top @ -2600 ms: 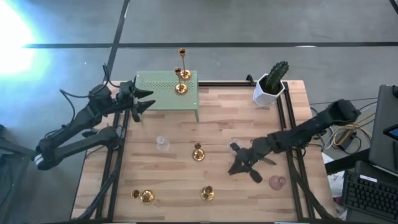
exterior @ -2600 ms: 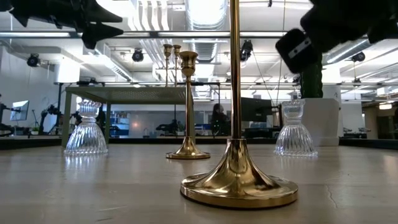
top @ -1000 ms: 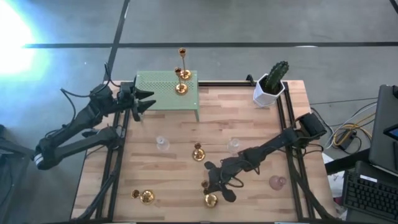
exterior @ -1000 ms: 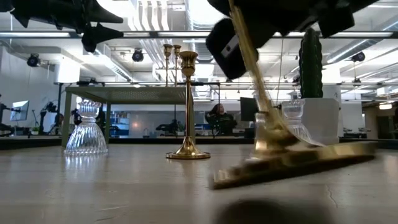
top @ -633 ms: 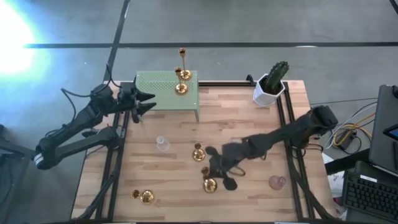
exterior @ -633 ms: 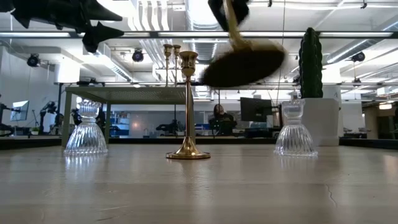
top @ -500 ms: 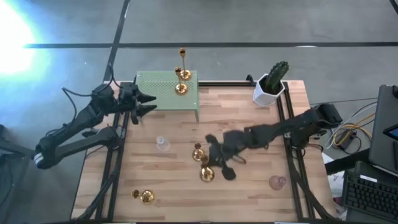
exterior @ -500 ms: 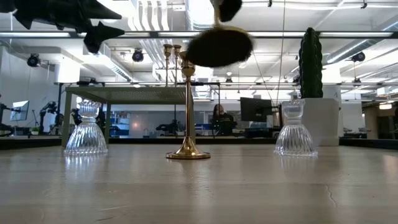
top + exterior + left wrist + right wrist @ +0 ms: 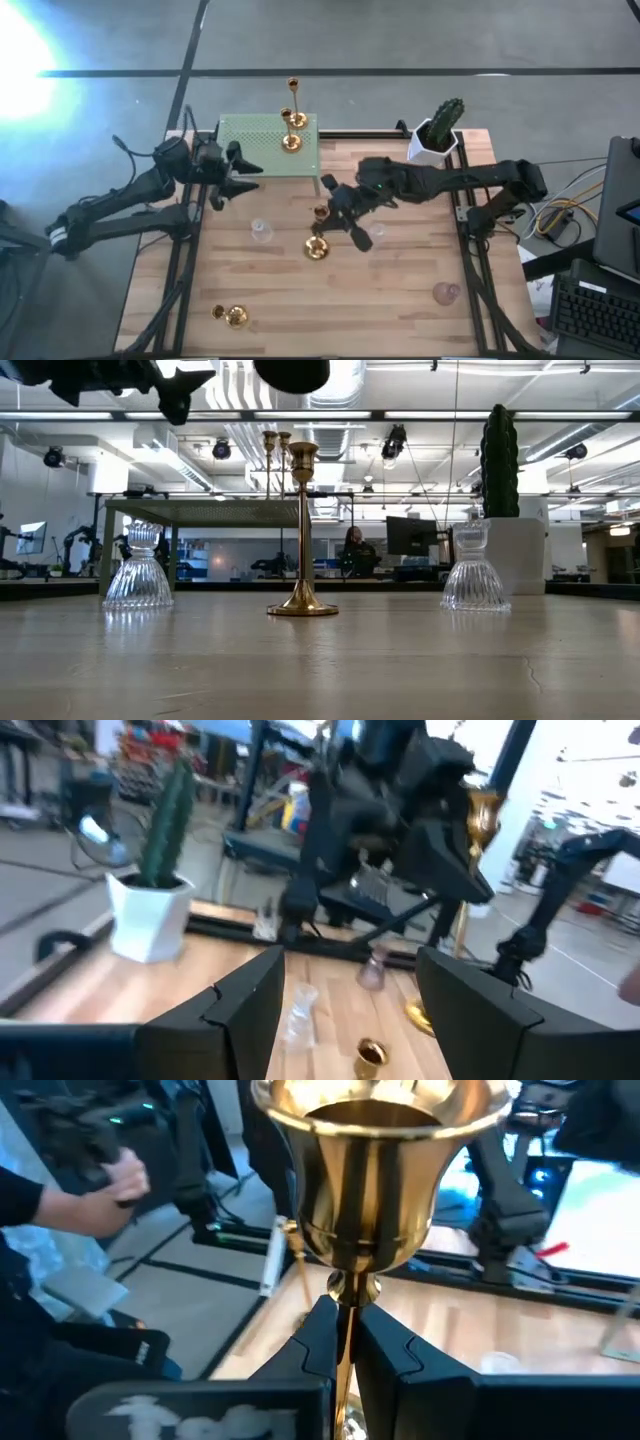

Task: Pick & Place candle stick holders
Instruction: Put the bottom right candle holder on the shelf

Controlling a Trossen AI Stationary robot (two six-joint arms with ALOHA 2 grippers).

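The right gripper (image 9: 335, 212) is clamped on the thin stem of a tall gold candlestick (image 9: 381, 1175), holding it in the air above the middle of the wooden table (image 9: 400, 300). In the right wrist view the two dark fingers (image 9: 318, 1342) pinch the stem just below the flared, polished cup, whose rim reflects the room. From above, its round base (image 9: 316, 249) hangs tilted below the gripper, and the low view shows only the dark underside of that base (image 9: 291, 372) at the top edge.

A shorter gold candlestick (image 9: 302, 532) stands upright on the table beneath, with a wide round foot, slim stem and small cup. Two clear ribbed glass holders (image 9: 138, 567) (image 9: 475, 570) stand to either side of it. Another gold holder (image 9: 232, 316) sits near the front left corner, and a pinkish glass holder (image 9: 444, 292) near the front right. Two gold candlesticks (image 9: 292, 118) stand on the green perforated stand (image 9: 262, 150).

The left gripper (image 9: 243, 173) hovers beside that stand, fingers spread wide and empty.
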